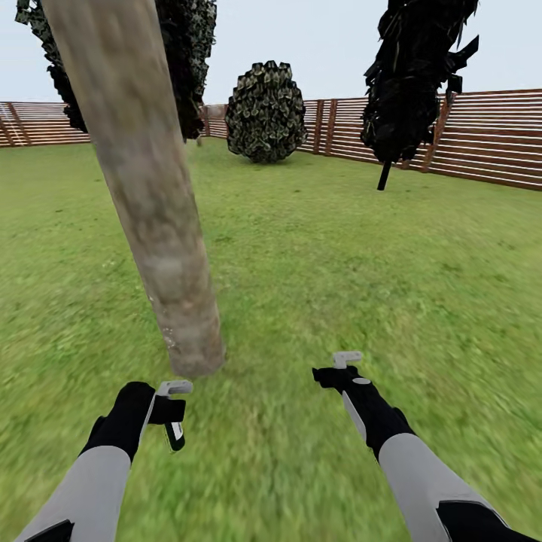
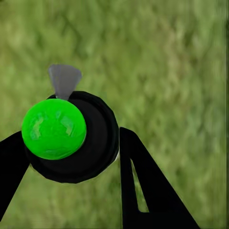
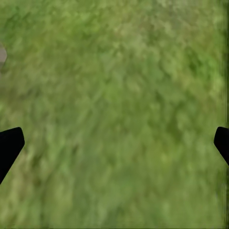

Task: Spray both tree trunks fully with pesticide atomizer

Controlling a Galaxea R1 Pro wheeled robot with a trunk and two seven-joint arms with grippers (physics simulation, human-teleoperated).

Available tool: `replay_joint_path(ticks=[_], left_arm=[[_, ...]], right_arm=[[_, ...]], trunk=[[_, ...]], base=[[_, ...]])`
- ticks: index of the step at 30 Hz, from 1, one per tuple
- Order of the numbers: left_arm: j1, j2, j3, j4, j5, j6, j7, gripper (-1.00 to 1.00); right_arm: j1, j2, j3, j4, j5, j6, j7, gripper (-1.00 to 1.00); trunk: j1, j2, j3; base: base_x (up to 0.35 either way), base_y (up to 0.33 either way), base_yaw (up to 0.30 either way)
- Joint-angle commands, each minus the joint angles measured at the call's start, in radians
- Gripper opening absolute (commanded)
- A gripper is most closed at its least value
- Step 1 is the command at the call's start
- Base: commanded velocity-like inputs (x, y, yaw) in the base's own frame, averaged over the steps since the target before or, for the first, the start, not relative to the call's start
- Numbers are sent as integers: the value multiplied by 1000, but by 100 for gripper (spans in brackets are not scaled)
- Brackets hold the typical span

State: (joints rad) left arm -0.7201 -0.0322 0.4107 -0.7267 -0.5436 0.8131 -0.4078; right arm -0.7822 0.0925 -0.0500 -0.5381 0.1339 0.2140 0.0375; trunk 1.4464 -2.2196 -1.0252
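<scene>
— Left pincer (image 1: 175, 410) was clamped on the sprayer (image 1: 174, 430), wasn't it?

— Yes. From the wrist, its two black fingers (image 2: 143, 186) pressed either side of the sprayer's round black body (image 2: 98, 143), which had a bright green cap and a grey nozzle.

— And the right pincer (image 1: 342, 369)?

— Spread wide, nothing between the fingertips (image 3: 9, 145) but lawn (image 1: 361, 248).

— Where was the trunk (image 1: 150, 196)?

— Just ahead of the left arm, thick, pale and mottled, leaning in the head view, its base meeting the grass near the sprayer. A wooden fence (image 1: 482, 135), a round bush (image 1: 266, 111) and a dark conifer (image 1: 414, 75) stood well behind.
</scene>
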Motion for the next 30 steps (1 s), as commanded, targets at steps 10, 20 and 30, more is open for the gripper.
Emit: replay_joint_path(ticks=[10,20,30], left_arm=[[-1,-2,14,0,-10,3,-9,-100],[-1,-1,55,0,-11,2,-9,-100],[-1,5,68,13,-12,1,-9,-100]], right_arm=[[0,1,-5,-2,10,5,4,100],[0,1,-5,-2,10,5,4,100],[0,1,-5,-2,10,5,4,100]], trunk=[[0,0,-1],[0,0,-1],[0,0,-1]], base=[[113,-265,158],[1,-278,277],[116,-251,277]])
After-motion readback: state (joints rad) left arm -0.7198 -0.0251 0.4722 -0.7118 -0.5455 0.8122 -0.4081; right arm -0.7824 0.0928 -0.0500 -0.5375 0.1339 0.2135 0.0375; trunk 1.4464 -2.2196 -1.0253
